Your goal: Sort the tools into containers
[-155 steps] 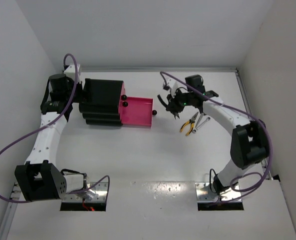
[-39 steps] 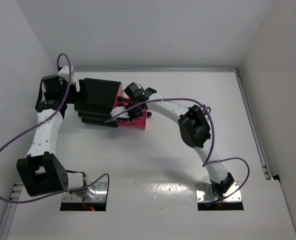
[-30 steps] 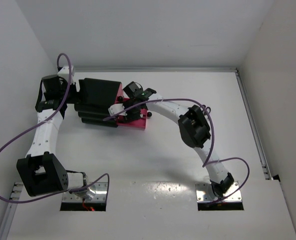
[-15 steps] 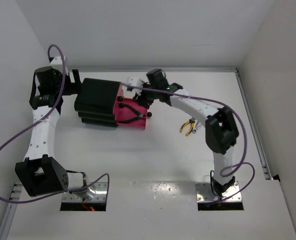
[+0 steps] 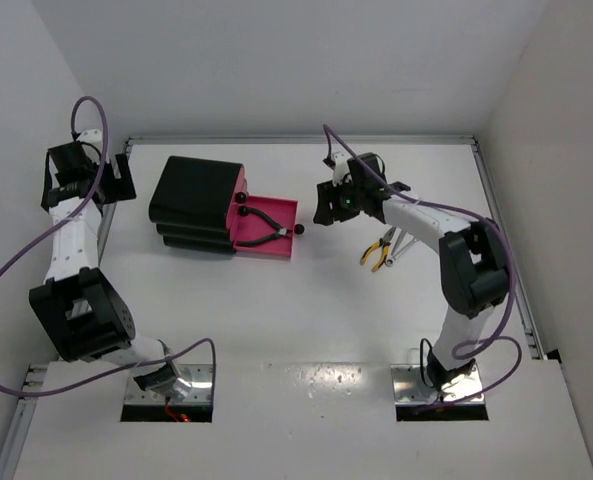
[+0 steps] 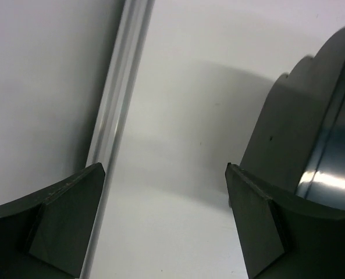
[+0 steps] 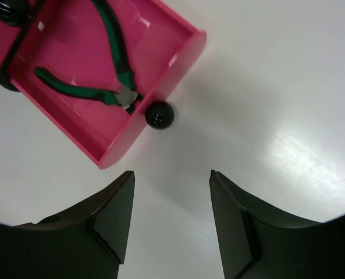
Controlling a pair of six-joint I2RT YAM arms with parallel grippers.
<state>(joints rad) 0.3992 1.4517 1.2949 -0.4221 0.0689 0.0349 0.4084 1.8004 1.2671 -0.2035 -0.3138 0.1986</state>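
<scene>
The black cabinet [image 5: 198,200] stands at the back left with its lowest pink drawer [image 5: 261,246] pulled out. Green-handled pliers [image 5: 265,226] lie inside the drawer [image 7: 67,52], also plain in the right wrist view [image 7: 111,87], beside the round black knob [image 7: 159,114]. My right gripper [image 5: 326,204] hangs open and empty just right of the drawer [image 7: 171,174]. The yellow-and-black pliers [image 5: 378,248] and the silver wrench [image 5: 400,244] lie together on the table further right. My left gripper [image 5: 116,180] is open and empty [image 6: 163,168], left of the cabinet [image 6: 312,133].
A metal rail [image 6: 117,93] runs along the table's left edge, close to the left gripper, with the wall behind it. Two shut upper drawers show only their knobs [image 5: 243,204]. White walls close the table in on three sides.
The right gripper has left the drawer and drawn back to the right, leaving the green pliers inside. The left arm has swung away from the cabinet toward the left wall.
</scene>
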